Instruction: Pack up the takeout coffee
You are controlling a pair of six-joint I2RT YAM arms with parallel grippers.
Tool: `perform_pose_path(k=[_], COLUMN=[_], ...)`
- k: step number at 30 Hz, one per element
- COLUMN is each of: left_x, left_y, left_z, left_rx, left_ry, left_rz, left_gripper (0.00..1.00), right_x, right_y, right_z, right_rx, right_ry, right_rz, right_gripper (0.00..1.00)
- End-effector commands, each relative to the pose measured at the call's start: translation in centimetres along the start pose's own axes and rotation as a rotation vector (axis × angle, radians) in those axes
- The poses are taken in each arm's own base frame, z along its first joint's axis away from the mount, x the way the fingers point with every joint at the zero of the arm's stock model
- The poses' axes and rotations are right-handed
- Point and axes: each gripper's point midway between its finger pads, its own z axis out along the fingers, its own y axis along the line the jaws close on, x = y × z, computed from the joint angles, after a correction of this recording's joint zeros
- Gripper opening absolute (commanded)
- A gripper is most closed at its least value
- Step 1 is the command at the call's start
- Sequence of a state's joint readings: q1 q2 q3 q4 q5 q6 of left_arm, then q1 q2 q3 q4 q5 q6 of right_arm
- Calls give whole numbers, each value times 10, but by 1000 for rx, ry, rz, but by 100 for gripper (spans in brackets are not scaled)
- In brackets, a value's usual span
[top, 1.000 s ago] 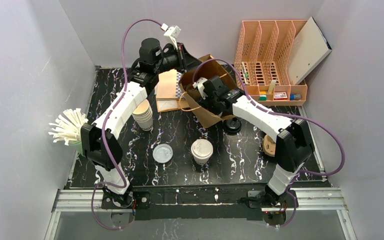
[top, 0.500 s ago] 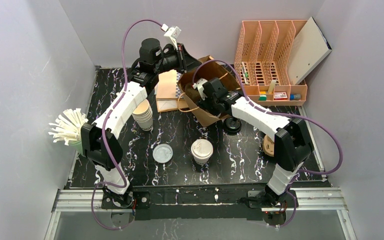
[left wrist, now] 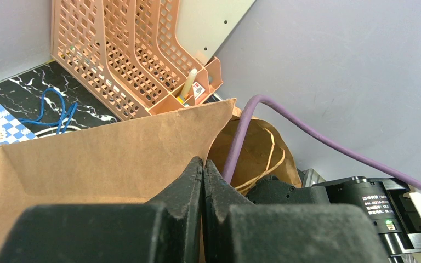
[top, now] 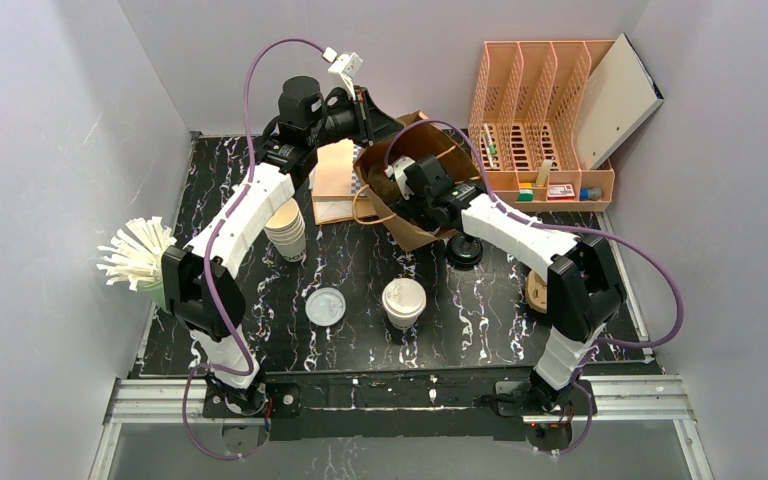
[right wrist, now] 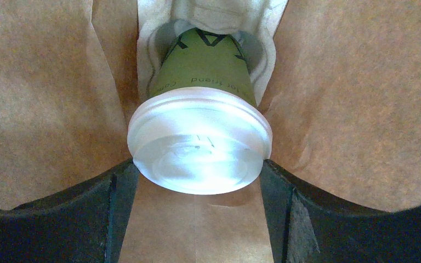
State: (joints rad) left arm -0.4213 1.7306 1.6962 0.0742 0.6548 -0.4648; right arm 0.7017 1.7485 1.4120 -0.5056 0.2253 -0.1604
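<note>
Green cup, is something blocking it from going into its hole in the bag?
Nothing visible is. The green cup, held by the right gripper, already has its bottom down in the pulp tray hole inside the paper bag, with only bag paper around it.

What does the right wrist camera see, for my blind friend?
A green coffee cup with a white lid is held between the right hand's black fingers, inside a brown paper bag. Its base sits in a pulp cup holder.

- Paper bag (top: pixel 412 232): bench (top: pixel 360 265) rear centre; file rack (top: pixel 540 120) at its right.
- First lidded cup (right wrist: pixel 200 137): inside the bag, in a pulp carrier (right wrist: pixel 145 33).
- Second lidded cup (top: pixel 403 300): bench front centre; loose lid (top: pixel 326 305) to its left.
</note>
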Motion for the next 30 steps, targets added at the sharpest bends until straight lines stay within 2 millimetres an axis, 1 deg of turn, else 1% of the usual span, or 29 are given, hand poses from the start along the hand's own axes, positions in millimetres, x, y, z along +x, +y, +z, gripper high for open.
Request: perform_pose_path(k=[1,3,6,7,10,15,17,21,28,30], left_x=[-10,-10,-9,-8,-7,-6,-5,-3,-1,-2], left_y=[-32,-32,-32,-32,-32,-32,-31,-29,-26,-26], left_z=[-3,-3,-4,-4,-5,-6,-6,-7,-8,-9], left_rx=[106,107,107,106,104,100,95,86,74,67], left_ry=[-4,-4,-4,-1,1,5,7,14,13,9], left_rz=[57,58,58,57,61,69,77,86,92,100], left_gripper=[0,0,0,0,0,0,0,0,0,0], right_x=[6,5,1,-1,-6,-17,-24,-34,-43,-42], right_y=[4,2,0,-1,-2,-4,-5,-6,-3,-2], right_z=[0,-2,-5,-7,-12,-25,-33,-50,-69,-77], right_rx=[-11,-6,-1,0,-1,-2,-4,-18,-53,-59], right_ry=[15,6,-4,-9,-20,-58,-80,-121,-165,-179], right_rz=[-11,-16,-17,-16,-14,-6,-2,9,26,37], right_gripper=[16,17,22,28,64,96,98,98,98,98])
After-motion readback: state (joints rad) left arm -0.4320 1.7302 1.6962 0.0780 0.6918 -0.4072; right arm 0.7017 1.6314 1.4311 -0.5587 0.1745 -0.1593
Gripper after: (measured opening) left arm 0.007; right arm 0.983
